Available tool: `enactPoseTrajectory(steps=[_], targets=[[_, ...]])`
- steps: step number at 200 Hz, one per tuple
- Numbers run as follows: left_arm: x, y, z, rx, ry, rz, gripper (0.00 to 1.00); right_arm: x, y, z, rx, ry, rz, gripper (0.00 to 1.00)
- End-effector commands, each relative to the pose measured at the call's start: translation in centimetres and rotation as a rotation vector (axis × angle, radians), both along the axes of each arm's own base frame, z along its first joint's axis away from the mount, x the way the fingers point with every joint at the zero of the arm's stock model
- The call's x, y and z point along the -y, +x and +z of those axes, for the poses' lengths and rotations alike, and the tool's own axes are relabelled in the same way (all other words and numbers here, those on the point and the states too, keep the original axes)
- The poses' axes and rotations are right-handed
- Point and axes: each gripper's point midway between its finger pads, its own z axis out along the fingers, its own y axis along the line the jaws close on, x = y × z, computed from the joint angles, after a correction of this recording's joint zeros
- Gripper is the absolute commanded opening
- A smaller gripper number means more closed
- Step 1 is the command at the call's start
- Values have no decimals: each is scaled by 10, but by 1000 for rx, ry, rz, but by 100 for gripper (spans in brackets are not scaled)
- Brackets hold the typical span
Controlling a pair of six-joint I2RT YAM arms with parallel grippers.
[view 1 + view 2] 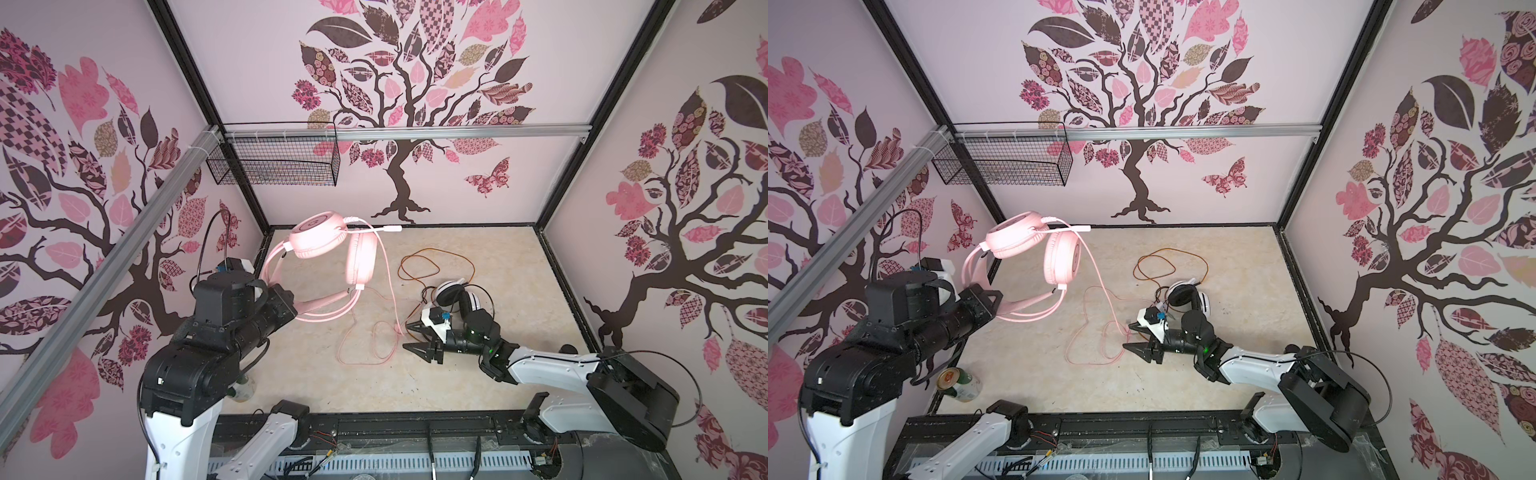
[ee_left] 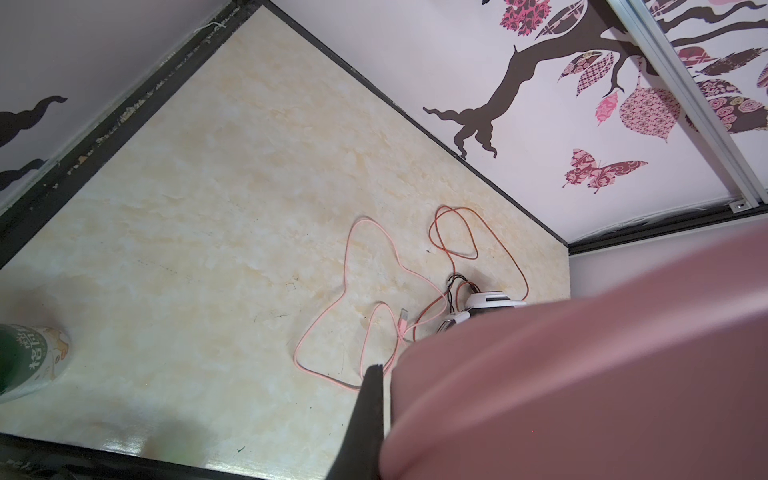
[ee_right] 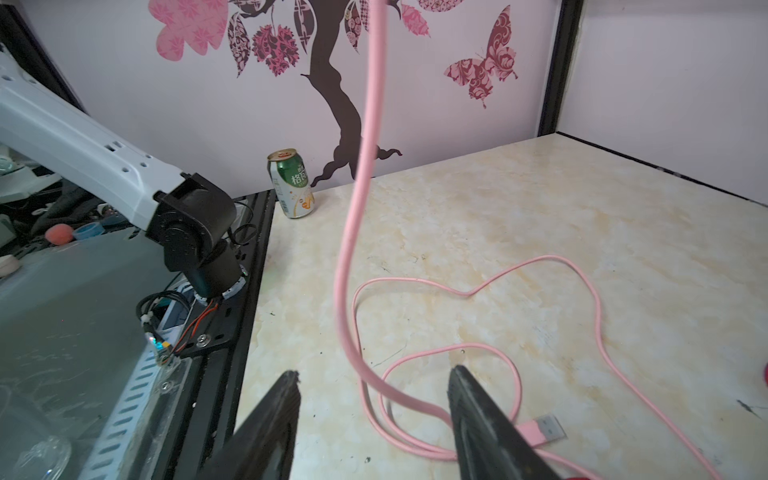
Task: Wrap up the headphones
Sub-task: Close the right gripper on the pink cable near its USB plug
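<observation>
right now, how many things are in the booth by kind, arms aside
headsets: 2, a pink headset and a black and white headset
drink can: 1
wire basket: 1
total: 4

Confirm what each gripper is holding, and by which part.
The left gripper is shut on the pink headphones, by the headband, holding them off the table. The right gripper holds nothing: its jaws stand open around the pink cable.
</observation>
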Motion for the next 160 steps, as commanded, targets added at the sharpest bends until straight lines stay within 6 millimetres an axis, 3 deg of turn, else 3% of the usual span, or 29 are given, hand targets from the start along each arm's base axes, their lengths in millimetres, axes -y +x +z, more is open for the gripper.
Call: enactPoseTrajectory(steps=[1, 36, 85, 160], targets=[[7, 10, 26, 117, -46, -17, 0, -1, -7, 19, 21, 43, 34, 60], [7, 9, 25, 114, -43, -20, 0, -7, 1, 18, 28, 28, 24, 60], [6, 8, 29, 120, -37, -18, 0, -16, 10, 1, 27, 22, 20, 57], [2, 6, 35, 115, -13, -13, 0, -26, 29, -46, 9, -4, -23, 49]])
